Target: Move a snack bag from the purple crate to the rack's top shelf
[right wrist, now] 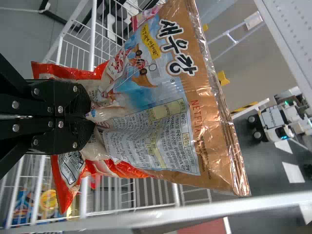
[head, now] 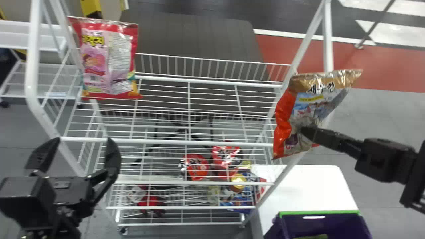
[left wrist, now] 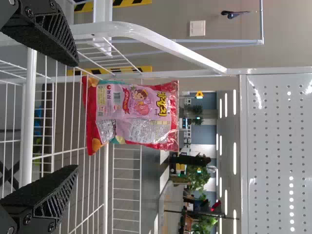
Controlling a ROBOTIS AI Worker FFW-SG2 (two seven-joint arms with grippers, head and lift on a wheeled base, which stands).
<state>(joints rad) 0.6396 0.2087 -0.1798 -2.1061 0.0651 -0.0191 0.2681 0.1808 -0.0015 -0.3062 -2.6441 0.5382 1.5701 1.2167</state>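
While our right end effector (head: 308, 130) pinches the snack bag (head: 308, 104) tight at three o'clock on the rack (head: 328, 43) (its long axis leaning toward one o'clock), we judge the carry should go toward nine, over the top shelf (head: 186, 142).

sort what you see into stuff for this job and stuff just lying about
For the job:
gold-topped bag, in the right gripper
purple crate
top shelf

Just lying about:
pink bag, on that shelf
red packs, lower down
white table
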